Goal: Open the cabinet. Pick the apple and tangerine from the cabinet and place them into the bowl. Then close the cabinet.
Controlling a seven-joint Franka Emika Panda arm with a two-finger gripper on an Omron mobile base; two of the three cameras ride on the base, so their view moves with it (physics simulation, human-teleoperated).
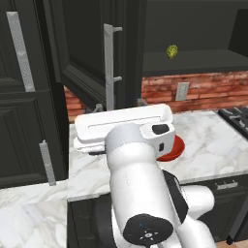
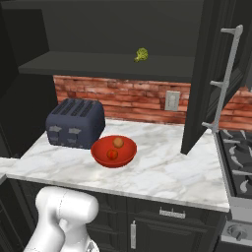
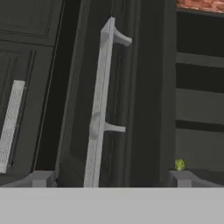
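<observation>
Both fruits already down in the bowl (image 2: 113, 151) on the marble surface (image 2: 162, 172): one apple (image 2: 112, 154), one tangerine (image 2: 118, 142), sitting side by side just right of the toaster (image 2: 75, 123). Cabinet (image 2: 118, 66) hanging open, two doors swung out, one to each side, shelf bare but for a single yellow-green bumpy item (image 2: 141, 55). Closing looks like the job left. In the hand view, fingers (image 3: 111, 178) spread wide, gripping nothing, tips poking up either side of the left door's bar handle (image 3: 99, 109). Handle dead ahead and between the tips, long axis running up and away along the view, lower end nearest the gap. One handle per door, two standoffs on the near one. Next move likely a push or pull on that bar, lined up across its length
</observation>
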